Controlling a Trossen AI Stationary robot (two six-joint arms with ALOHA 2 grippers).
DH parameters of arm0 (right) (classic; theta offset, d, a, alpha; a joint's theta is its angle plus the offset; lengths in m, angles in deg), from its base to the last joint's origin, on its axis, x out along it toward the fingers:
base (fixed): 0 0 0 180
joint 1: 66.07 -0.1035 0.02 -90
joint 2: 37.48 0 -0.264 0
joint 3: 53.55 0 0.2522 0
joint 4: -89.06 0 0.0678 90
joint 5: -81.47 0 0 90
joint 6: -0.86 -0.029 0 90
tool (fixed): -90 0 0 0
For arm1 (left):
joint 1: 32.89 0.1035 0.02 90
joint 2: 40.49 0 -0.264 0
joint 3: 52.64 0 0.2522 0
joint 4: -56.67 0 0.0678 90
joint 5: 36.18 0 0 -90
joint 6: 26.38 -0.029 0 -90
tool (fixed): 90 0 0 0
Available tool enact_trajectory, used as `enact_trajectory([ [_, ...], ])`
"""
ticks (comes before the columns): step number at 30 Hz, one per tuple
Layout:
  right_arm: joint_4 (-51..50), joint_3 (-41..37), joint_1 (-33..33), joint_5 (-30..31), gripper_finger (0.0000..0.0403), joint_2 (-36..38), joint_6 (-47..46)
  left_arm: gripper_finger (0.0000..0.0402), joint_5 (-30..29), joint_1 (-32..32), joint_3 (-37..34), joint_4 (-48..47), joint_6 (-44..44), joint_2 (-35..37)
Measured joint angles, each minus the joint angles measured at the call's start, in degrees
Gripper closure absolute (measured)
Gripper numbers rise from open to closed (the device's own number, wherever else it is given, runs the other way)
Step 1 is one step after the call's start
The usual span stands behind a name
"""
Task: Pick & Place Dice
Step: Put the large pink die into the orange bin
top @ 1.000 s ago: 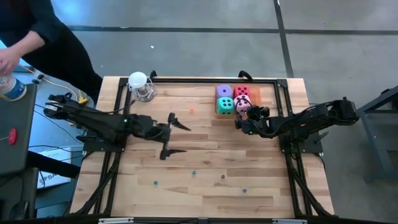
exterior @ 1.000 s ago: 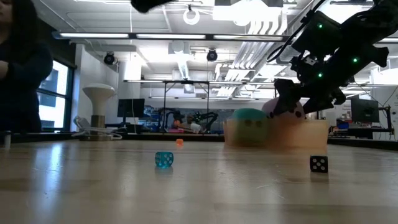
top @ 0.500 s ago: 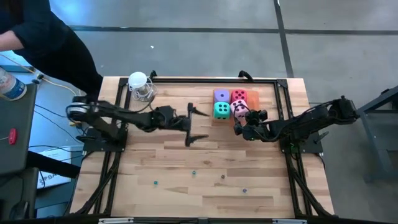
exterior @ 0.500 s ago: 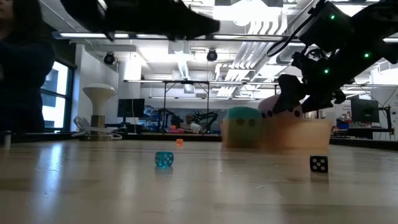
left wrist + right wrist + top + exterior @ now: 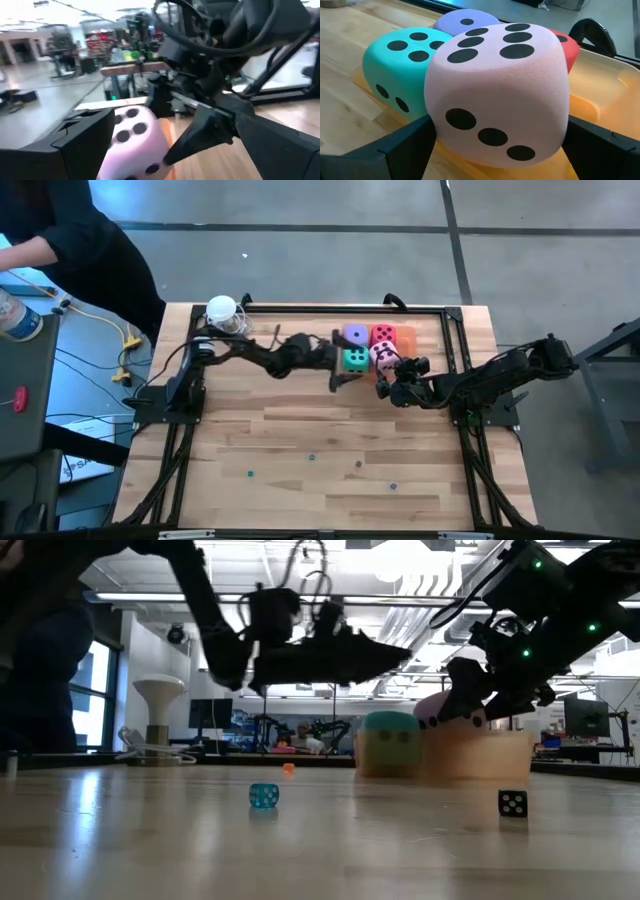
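The pink die (image 5: 497, 95) is grasped by the right pincer (image 5: 388, 376), whose two dark fingers (image 5: 395, 150) are clenched against its opposite sides. The die is held in an orange tray (image 5: 600, 95) at the far middle of the tabletop (image 5: 300, 440). In the low view it is seen with its top above the tray's rim, under the right pincer (image 5: 470, 700).

Just beside the pink die, the teal die (image 5: 355, 360) sits at the tray's near left corner, with the purple die (image 5: 355, 336) behind it and the red die (image 5: 385, 334) to the right of the purple one. In the right wrist view the teal die (image 5: 395, 65) is seen touching or nearly touching the pink one, and the purple die (image 5: 465, 22) and red die (image 5: 567, 45) are partly hidden behind it.

The left pincer (image 5: 340, 360) is stretched across the tabletop to the teal die's left side, its fingers released and spread wide. In the left wrist view the pink die (image 5: 135, 145) shows between the spread fingers (image 5: 80, 145), with the right arm beyond it.

A few tiny beads are scattered on the near tabletop, among them a small blue die (image 5: 263, 796) and a small black die (image 5: 512, 803). A person in dark clothing (image 5: 90, 250) is seen at the far left, off the tabletop.
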Motion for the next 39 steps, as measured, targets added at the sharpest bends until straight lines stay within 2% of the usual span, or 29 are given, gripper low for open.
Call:
enact_trajectory([
  [4, 0.2, 0.0, -0.7, 0.0, 0.002, 0.0, 1.0, 0.0002, -1.5, -0.7, 5.8, -11.0, -4.1, -1.1],
  [8, 0.8, 0.0, -1.3, 0.0, 0.002, 0.0, 1.6, 0.0002, -9.1, -1.1, 11.4, -21.6, -10.8, -1.1],
  [11, 1.2, 0.0, -1.4, 0.0, 0.002, 0.0, 2.0, 0.0002, -13.1, -1.1, 14.5, -26.3, -10.8, -1.1],
  [15, 1.8, 0.0, -1.4, -0.2, 0.002, 0.0, 2.0, 0.0002, -14.0, -0.8, 15.2, -26.8, -10.7, -1.1],
  [19, 2.2, 0.0, -1.6, -0.2, 0.002, 0.0, 2.4, 0.0002, -19.4, -0.1, 15.5, -26.4, -10.9, -2.1],
  [29, 2.5, -0.1, -2.5, 1.0, 0.0021, 0.0, 4.0, 0.0002, -17.8, 2.2, 15.7, -26.1, -6.3, -6.5],
  [39, 5.1, 0.0, -5.7, 10.2, 0.0021, 0.0, 5.2, 0.0002, -18.2, 2.2, 15.7, -25.7, -6.6, -6.6],
])
